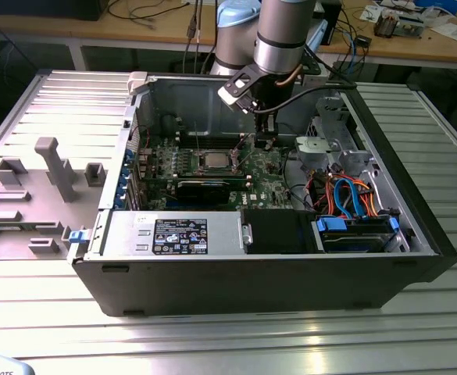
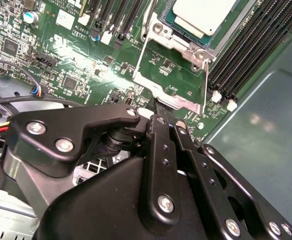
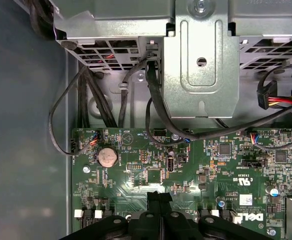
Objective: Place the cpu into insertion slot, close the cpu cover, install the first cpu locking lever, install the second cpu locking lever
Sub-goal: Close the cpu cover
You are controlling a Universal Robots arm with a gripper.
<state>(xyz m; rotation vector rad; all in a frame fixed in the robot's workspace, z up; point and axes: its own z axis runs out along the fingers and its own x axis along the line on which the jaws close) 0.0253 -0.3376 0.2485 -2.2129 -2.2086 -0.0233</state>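
Ribbed grey metal worktop [image 1: 415, 312] carries an open black desktop computer case [image 1: 251, 273] lying on its side. Grey moulded fixture tray [image 1: 25, 195] sits beside the case, at the exterior view's left.

Silver-and-blue robot arm [image 1: 279, 31] reaches down into the case from the far side.

Inside, along the near wall: silver power supply box [image 1: 134, 230]. At the exterior view's right is a grey sheet-metal drive cage [image 1: 330, 148] with orange and blue flat cables [image 1: 349, 195] below it. Black round cables [image 3: 155, 100] hang from the cage over the board edge, close to the arm's working space.

Green circuit board [image 1: 267, 183] covers the case floor. A long black expansion card [image 1: 205, 187] stands between the socket and the power supply. Long black memory slots [image 2: 250, 55] run just beside the socket.

Thin silver cpu cover [image 2: 178, 101] is swung open, with green board visible through its square window. The silver-rimmed insertion slot [image 2: 185, 47] holds the flat silver-grey cpu [image 2: 203, 15], already seated.

Black claw [image 2: 160, 106] is clenched, with nothing seen between its tips. It hangs low over the board just beside the cover's free edge; contact cannot be told. A round silver coin battery [image 3: 107, 157] lies just off to one side.
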